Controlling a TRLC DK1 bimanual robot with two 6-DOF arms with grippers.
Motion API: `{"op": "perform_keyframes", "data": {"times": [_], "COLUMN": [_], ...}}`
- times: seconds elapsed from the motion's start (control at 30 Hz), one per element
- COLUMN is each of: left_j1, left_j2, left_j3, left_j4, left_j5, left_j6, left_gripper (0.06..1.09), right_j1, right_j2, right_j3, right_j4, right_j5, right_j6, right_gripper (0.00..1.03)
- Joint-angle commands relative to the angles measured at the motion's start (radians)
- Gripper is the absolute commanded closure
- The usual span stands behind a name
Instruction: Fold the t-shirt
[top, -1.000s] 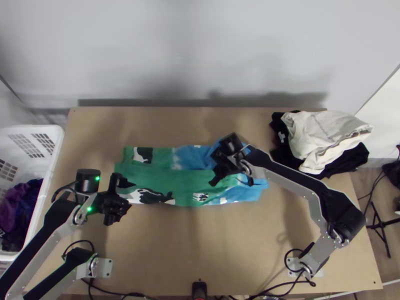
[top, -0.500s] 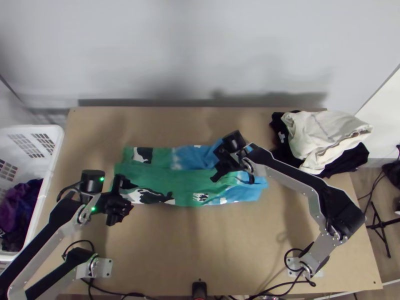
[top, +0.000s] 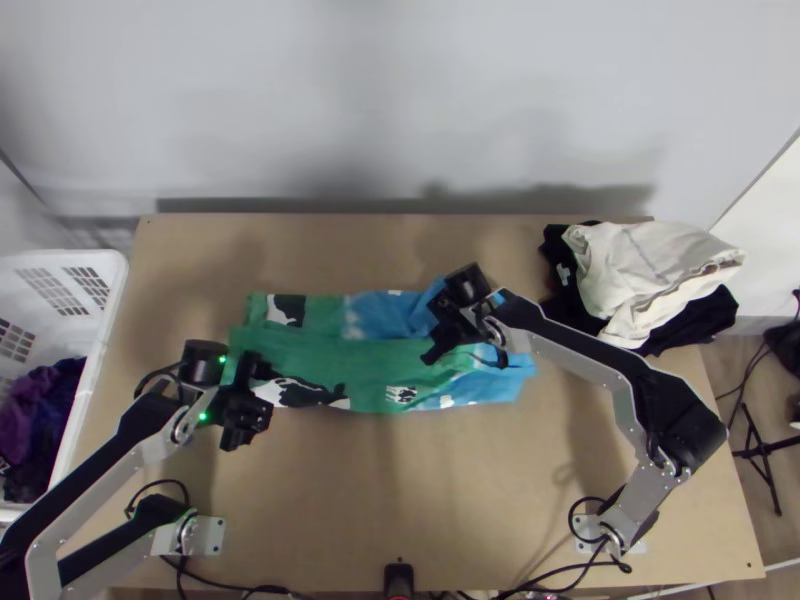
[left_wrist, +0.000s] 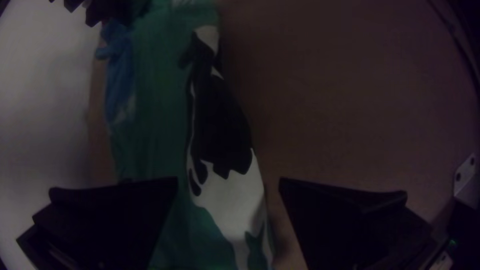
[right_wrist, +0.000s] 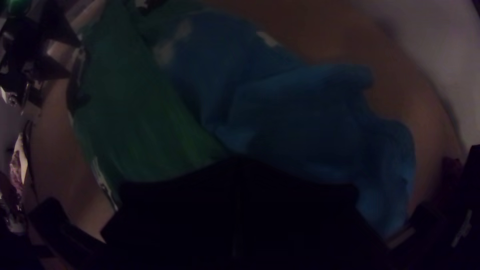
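Folded T-shirt (top: 365, 360) lies lengthwise across the table (top: 400, 490)

The shirt lies between the table's left and right edges, nearer the far edge than the near one. Over its left end, the left gripper (top: 256, 395) stands wide apart, gripping nothing. Towards its right end, the right gripper (top: 432, 358) is closed; I cannot tell whether cloth is pinched in it.

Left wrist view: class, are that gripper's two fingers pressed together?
No, the left gripper has its two fingers wide apart, with the t-shirt showing between them.
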Motion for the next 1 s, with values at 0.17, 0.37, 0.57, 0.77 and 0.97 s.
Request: {"op": "perform_keyframes", "data": {"times": [0.17,0.37,0.57,0.77,0.97], "left_j1": [-0.010,0.019,0.036,0.037,0.045], "left_j2": [0.056,0.087,0.102,0.140,0.220], "left_j3": [-0.048,-0.052,-0.040,-0.043,-0.018], "left_j4": [0.111,0.186,0.218,0.275,0.327], "left_j5": [-0.059,-0.087,-0.091,-0.117,-0.127], "left_j6": [-0.023,-0.029,-0.040,-0.069,-0.075], "left_gripper": [0.10,0.10,0.10,0.10,0.10], "right_j1": [-0.003,-0.006,-0.007,-0.004,-0.004], "right_j2": [-0.002,-0.005,-0.010,-0.010,-0.010], "right_j3": [-0.003,-0.007,-0.015,-0.020,-0.020], "right_j4": [0.004,0.004,0.004,0.005,0.005], "right_j5": [0.001,0.001,0.001,0.001,0.001], "right_j6": [0.001,0.001,0.001,0.000,0.000], "right_gripper": [1.00,1.00,1.00,1.00,1.00]}}
